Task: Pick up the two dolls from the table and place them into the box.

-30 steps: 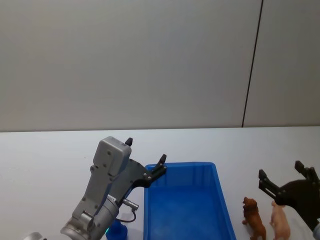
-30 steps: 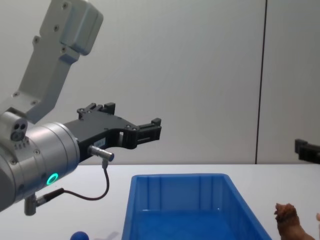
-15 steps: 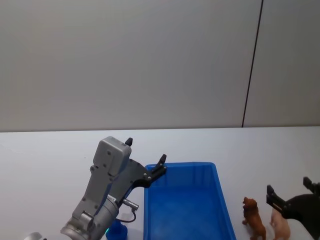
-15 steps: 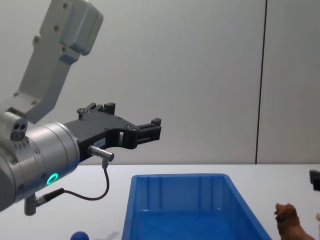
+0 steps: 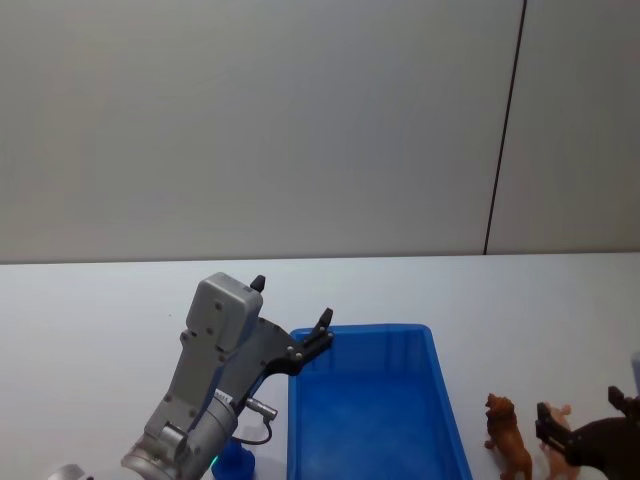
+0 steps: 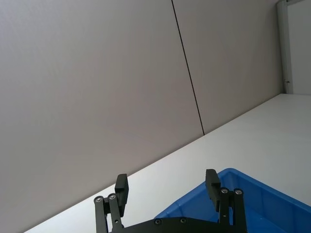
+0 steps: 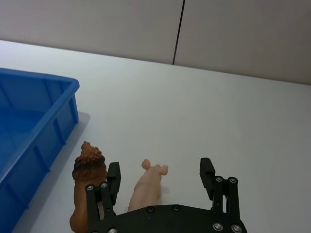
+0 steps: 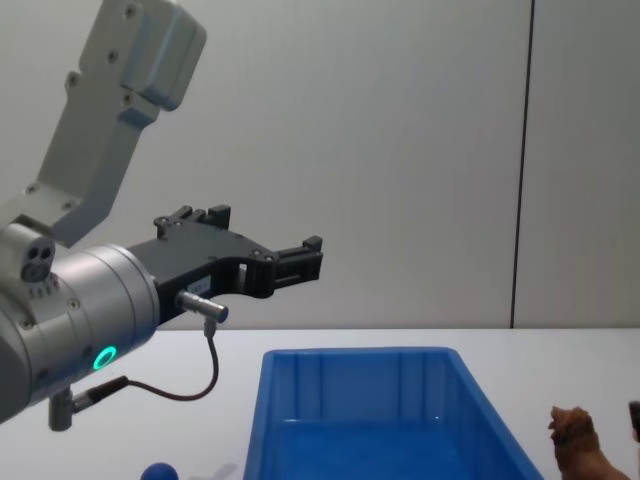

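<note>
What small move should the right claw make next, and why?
Probably lower the right claw and shut it on the pink doll: its open fingers straddle that doll, one finger between it and the brown doll, both on the table. Left claw hangs raised near the box.

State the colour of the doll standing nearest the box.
Brown; the lion-like doll beside the box shows best in the right wrist view.

Right hand [image 7: 160,167] lower, nearer pink doll [image 7: 147,188].
</note>
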